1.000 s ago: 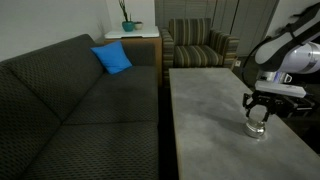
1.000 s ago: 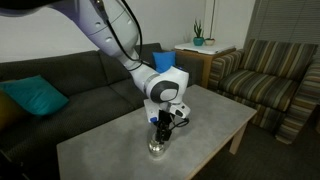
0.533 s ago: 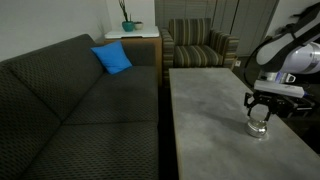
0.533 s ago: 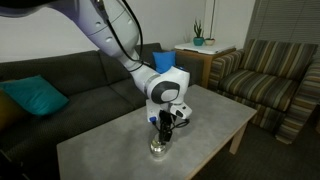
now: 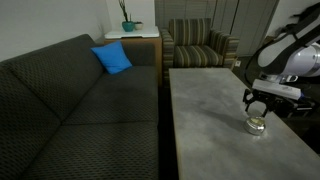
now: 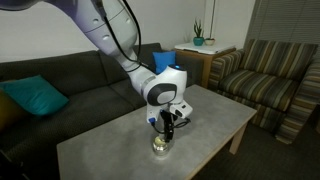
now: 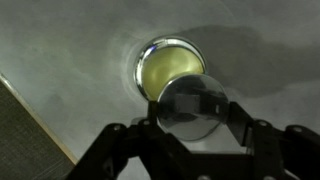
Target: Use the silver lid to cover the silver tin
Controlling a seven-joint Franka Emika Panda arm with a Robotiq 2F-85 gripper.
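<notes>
The silver tin (image 7: 165,62) stands open on the grey table, its inside glinting yellowish. It also shows in both exterior views (image 5: 256,126) (image 6: 161,143). My gripper (image 7: 193,112) is shut on the silver lid (image 7: 192,105), a shiny flat round disc held between the two black fingers. The lid hangs just above the tin and covers its lower right part in the wrist view. In both exterior views the gripper (image 5: 259,106) (image 6: 166,124) is right above the tin; the lid is too small to make out there.
The grey table (image 5: 215,110) (image 6: 120,140) stands beside a dark sofa (image 5: 70,110) with a blue cushion (image 5: 112,58). A striped armchair (image 5: 200,45) (image 6: 275,85) and a side table with a plant (image 5: 130,28) stand beyond it.
My gripper has stayed a little above the tin, with the lid still in it. The tin has moved slightly towards the armchair.
</notes>
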